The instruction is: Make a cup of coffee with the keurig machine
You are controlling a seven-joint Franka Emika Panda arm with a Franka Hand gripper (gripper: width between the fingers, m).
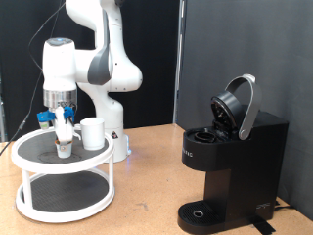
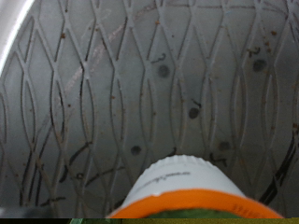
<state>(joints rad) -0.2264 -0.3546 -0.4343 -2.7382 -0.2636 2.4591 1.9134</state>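
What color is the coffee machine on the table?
Matte black; the keurig machine, lid open, shows best in the exterior view.

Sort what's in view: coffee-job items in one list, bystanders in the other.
Job items:
- keurig machine, lid open
- cup, on the rack's top tier
- pod, white with an orange rim, at the gripper

Bystanders:
- white two-tier round rack
- wooden table

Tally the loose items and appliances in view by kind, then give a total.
Small white ceramic mug: 1
Small white pod with orange rim, at the pincer: 1
Tall black coffee maker, lid open: 1
White two-tier round stand: 1
Total: 4
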